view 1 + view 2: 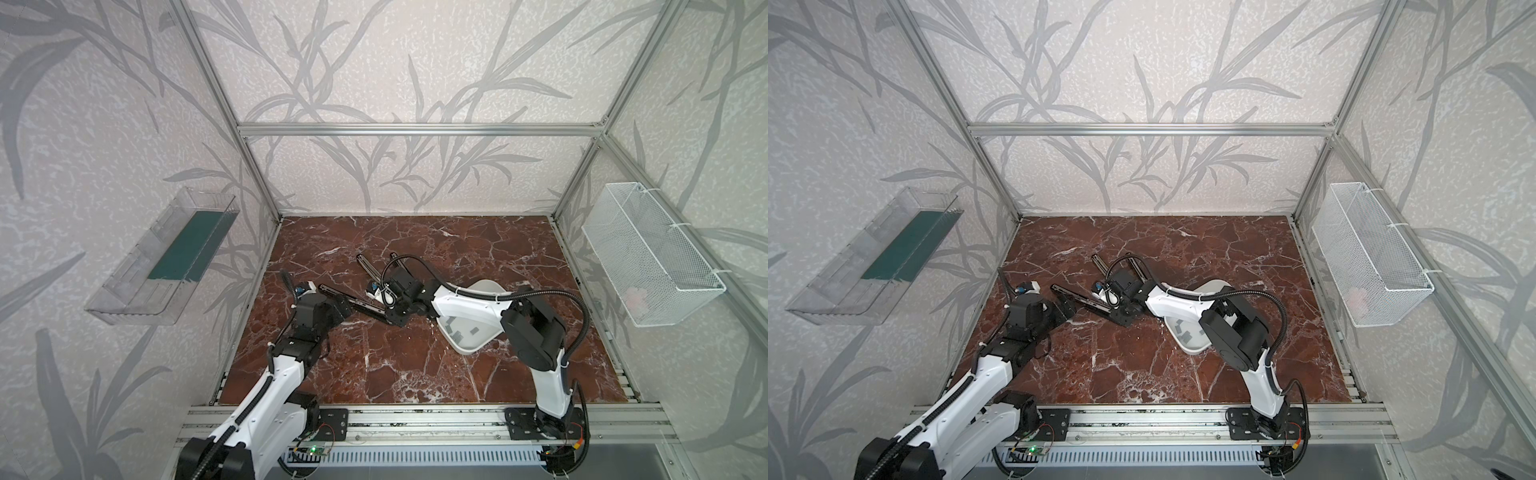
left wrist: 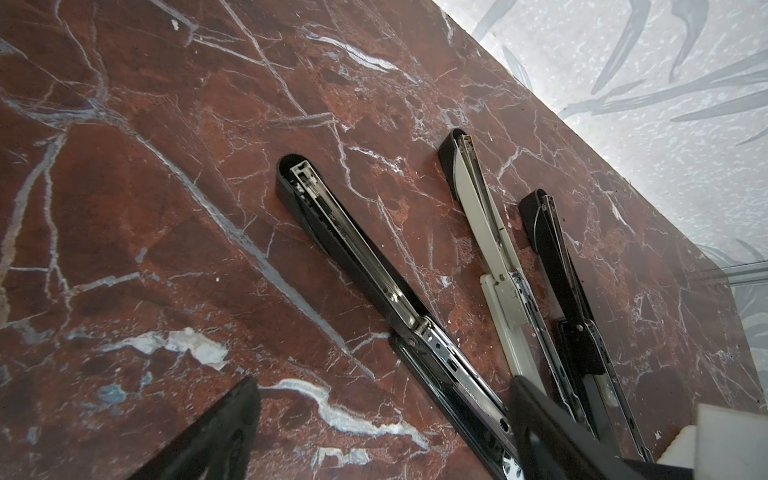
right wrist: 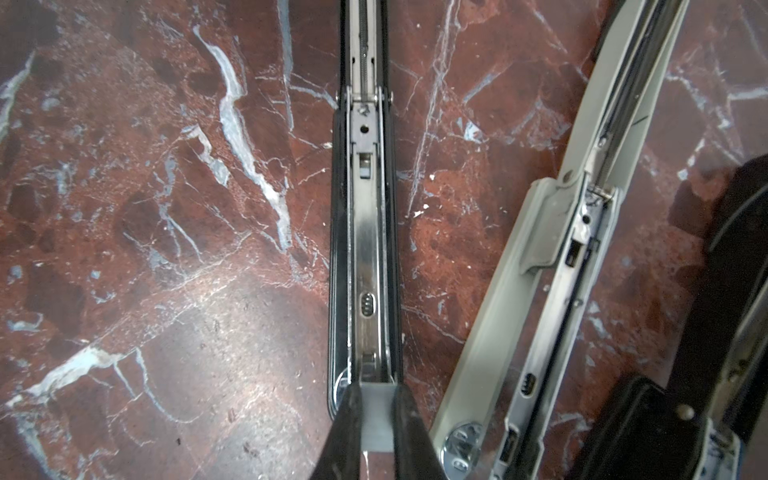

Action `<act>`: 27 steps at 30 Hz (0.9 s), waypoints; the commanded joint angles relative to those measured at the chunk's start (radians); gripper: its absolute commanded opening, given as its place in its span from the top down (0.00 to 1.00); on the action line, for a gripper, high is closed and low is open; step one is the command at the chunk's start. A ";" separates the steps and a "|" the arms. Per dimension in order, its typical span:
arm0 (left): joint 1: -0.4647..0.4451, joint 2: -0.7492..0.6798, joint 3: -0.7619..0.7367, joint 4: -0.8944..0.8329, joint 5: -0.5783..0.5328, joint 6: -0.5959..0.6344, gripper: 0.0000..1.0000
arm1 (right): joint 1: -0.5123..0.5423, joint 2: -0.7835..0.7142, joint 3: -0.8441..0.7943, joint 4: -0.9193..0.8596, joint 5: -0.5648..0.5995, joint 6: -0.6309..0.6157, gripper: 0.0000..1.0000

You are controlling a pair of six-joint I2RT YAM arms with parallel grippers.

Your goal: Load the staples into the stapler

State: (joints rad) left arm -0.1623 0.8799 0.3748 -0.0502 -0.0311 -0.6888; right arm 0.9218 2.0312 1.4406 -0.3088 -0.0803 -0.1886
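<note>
Seating step: staple strip [image 3: 376, 434] pinched in right gripper [image 3: 376, 395] over channel of open black stapler [image 3: 365, 249], left gripper [image 2: 384, 384] spread wide nearby; next, likely lowering it square into that channel.

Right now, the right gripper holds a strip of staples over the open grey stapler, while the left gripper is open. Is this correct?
Not quite. The right wrist view shows the right gripper holding the strip of staples over the open black stapler, not the grey stapler beside it. The left gripper is open, as you say.
</note>
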 commanded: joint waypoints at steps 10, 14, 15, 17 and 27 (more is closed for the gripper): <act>0.006 -0.007 -0.006 0.005 -0.013 0.002 0.07 | 0.043 -0.001 0.026 -0.013 -0.048 0.034 1.00; 0.005 -0.015 -0.007 0.001 -0.011 -0.002 0.07 | 0.051 -0.005 0.035 -0.017 -0.042 0.054 1.00; 0.005 -0.019 -0.007 -0.002 -0.010 -0.002 0.07 | 0.051 -0.006 0.039 -0.021 -0.042 0.058 1.00; 0.005 -0.025 -0.009 -0.007 -0.012 -0.003 0.07 | 0.052 -0.013 0.042 -0.020 -0.041 0.065 1.00; 0.005 -0.039 -0.009 -0.010 -0.012 -0.008 0.06 | 0.054 -0.022 0.037 -0.008 -0.021 0.098 1.00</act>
State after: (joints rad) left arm -0.1623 0.8528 0.3748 -0.0509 -0.0311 -0.6895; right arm 0.9699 2.0308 1.4570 -0.3145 -0.1055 -0.1074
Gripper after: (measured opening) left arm 0.934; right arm 0.137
